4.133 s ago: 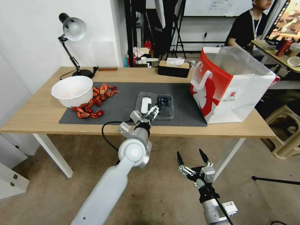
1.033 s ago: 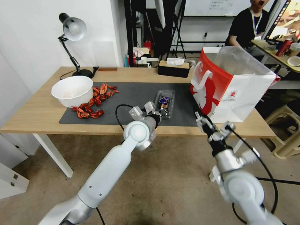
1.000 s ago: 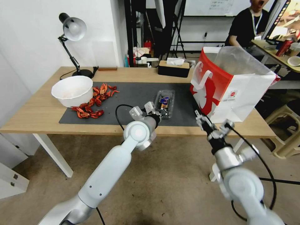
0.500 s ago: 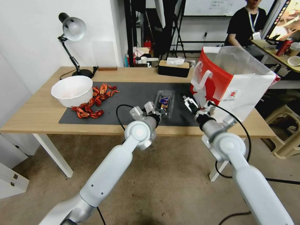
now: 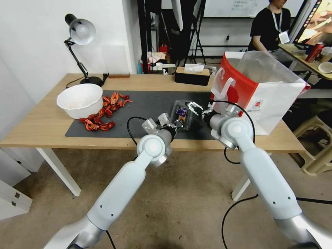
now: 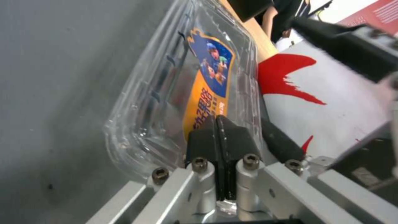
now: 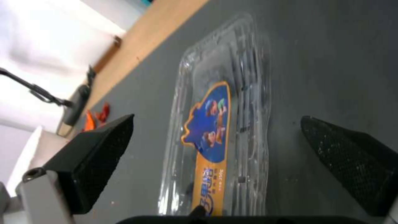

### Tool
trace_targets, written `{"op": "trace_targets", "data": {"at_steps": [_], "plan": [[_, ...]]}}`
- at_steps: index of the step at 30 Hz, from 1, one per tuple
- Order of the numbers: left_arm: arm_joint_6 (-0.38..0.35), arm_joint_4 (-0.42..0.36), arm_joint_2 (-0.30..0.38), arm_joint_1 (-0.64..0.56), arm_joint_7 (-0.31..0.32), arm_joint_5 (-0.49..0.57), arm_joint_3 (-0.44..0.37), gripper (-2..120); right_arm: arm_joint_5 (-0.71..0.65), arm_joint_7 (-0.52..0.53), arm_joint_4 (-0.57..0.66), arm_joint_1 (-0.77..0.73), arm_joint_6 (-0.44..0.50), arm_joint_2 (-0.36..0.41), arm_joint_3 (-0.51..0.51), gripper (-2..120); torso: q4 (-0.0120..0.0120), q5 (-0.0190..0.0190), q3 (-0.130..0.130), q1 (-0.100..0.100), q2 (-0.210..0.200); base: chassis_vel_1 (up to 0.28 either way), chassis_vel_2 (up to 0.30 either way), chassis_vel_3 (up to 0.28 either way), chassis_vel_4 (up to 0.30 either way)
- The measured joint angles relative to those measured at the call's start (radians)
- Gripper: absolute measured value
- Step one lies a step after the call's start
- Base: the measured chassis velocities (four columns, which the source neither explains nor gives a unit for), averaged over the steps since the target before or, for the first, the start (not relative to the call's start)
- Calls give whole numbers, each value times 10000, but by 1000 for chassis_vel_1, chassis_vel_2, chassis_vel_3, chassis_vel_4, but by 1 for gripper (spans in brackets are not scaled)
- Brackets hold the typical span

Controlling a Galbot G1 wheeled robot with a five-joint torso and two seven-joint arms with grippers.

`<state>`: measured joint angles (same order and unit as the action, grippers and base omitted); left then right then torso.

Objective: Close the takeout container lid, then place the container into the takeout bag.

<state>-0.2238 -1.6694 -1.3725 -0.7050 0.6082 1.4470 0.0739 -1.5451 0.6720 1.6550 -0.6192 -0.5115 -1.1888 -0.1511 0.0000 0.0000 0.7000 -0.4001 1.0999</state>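
The takeout container point(image 5: 182, 115) lies at frame centre on the table point(image 5: 45, 121), lid point(image 6: 207, 84) folded over. The left hand point(image 5: 175, 125), fingers pressed together, pins its near edge — likely steadying it. The right hand point(image 5: 194, 106), spread wide, has swung in from lower right over the last few seconds — beside the takeout bag point(image 5: 257, 93).

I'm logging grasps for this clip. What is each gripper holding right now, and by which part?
The left gripper is shut at the near end of the closed takeout container, pressing on its lid. The right gripper, open, is just to the right of it, holding nothing.
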Motion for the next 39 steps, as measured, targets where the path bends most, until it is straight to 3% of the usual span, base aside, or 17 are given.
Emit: {"op": "trace_targets", "data": {"at_steps": [16,24,31,39], "plan": [[34,-174,64,-156,8,-16,-92,0,-1124,1496,-886,915,-1352,-367,285,99,-1,0,0,2,0,0,0,0,0],[58,-179,81,-186,-8,-18,-148,0,-1387,1741,-1202,1137,-1754,-502,298,80,-6,-3,-4,5,4,0,0,0,0],[77,-206,112,-186,-25,-4,-181,0,-1320,1664,-1328,1133,-1762,-555,346,48,-1,1,-1,4,4,0,0,0,0],[124,-215,121,-187,-69,0,-194,0,-1221,1561,-1365,1085,-1764,-580,366,25,2,3,1,1,2,0,0,0,0]]}}
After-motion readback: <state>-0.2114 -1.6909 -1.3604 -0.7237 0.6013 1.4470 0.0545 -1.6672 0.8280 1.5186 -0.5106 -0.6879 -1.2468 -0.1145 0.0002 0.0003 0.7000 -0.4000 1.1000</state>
